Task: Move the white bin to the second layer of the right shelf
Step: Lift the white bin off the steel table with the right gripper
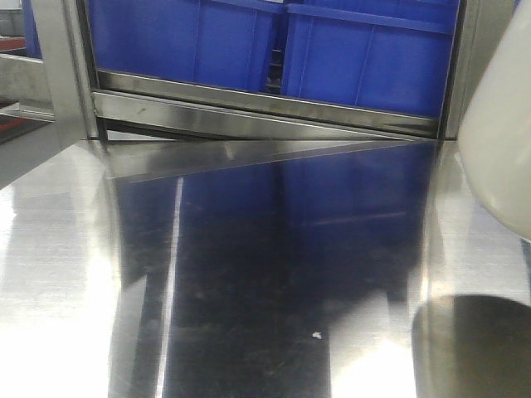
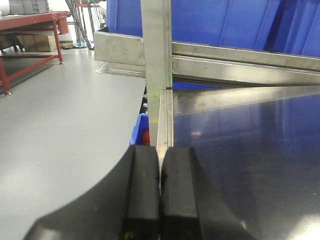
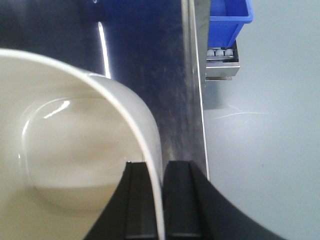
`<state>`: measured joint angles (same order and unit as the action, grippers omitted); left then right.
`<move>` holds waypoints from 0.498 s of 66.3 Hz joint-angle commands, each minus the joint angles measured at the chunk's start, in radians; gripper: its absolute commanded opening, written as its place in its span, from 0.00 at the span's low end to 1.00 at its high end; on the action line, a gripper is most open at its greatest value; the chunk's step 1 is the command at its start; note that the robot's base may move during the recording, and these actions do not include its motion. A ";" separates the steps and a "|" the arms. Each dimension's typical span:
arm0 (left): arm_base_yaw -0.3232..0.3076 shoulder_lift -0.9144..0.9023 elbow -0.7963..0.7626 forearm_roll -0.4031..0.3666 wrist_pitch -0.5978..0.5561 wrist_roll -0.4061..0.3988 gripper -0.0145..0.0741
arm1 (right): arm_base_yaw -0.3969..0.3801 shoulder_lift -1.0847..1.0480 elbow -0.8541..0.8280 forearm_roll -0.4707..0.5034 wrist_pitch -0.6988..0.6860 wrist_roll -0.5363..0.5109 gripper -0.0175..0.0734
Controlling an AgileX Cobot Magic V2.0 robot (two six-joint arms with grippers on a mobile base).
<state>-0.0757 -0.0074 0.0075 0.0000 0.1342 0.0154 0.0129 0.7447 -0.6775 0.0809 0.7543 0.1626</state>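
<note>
Bins: one white bin (image 1: 502, 124), held over the right side of the flat steel shelf (image 1: 249, 274).
Claws: two; the right claw (image 3: 156, 167) pinches the bin's rim, the left claw (image 2: 160, 155) is pressed together, holding nothing.
Crates: two blue crates (image 1: 182, 37), side by side on the level behind.
In the way: one steel post (image 2: 156, 45) ahead of the left claw.

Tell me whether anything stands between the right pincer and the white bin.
Nothing visible does. The right pincer is closed on the white bin itself, gripping its wall with one finger inside it and one outside, and no gap shows between them.
</note>
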 commanded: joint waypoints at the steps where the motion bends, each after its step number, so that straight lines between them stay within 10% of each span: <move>1: -0.004 -0.016 0.037 0.000 -0.086 -0.003 0.26 | -0.006 -0.077 0.009 -0.030 -0.047 0.023 0.25; 33: -0.004 -0.016 0.037 0.000 -0.086 -0.003 0.26 | -0.006 -0.291 0.079 -0.106 0.015 -0.039 0.25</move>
<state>-0.0757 -0.0074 0.0075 0.0000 0.1342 0.0154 0.0129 0.4531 -0.5761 -0.0118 0.8458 0.1424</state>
